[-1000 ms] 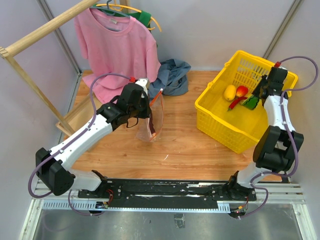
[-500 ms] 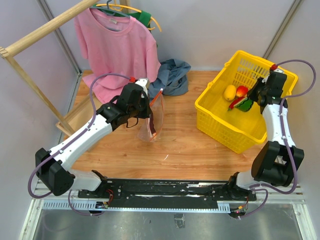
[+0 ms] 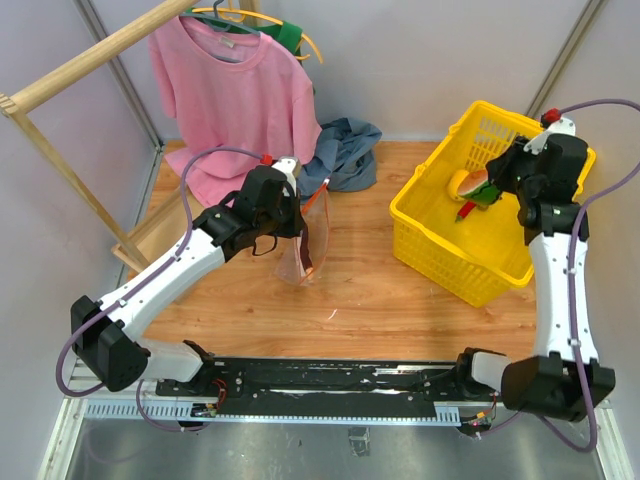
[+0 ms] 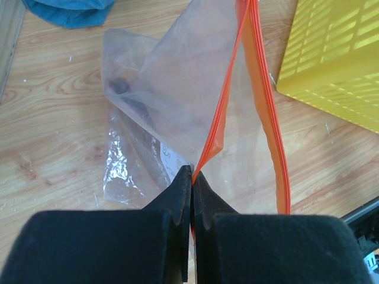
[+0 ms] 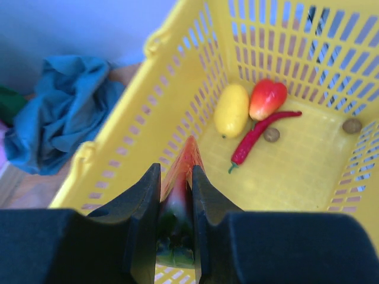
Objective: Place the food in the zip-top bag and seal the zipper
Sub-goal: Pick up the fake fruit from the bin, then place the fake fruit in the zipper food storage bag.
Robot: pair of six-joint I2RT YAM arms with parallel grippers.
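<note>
With the left pincer (image 4: 191, 173), pinches tight on the thin orange-red zipper strip (image 4: 228, 100) and holds the clear crinkly plastic bag (image 3: 308, 248) up, left of centre, mouth gaping. With the right pincer (image 5: 176, 171), clamps the red-and-green toy watermelon slice (image 5: 185, 157) above the yellow plastic basket (image 3: 432, 250), far right. Seems mid-loading; next calls for carrying the slice left and aiming it between the bag's lips.

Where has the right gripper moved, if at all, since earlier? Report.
Yes. The right gripper, shut on the watermelon slice, moved up and a little left, rising above the yellow basket.
</note>
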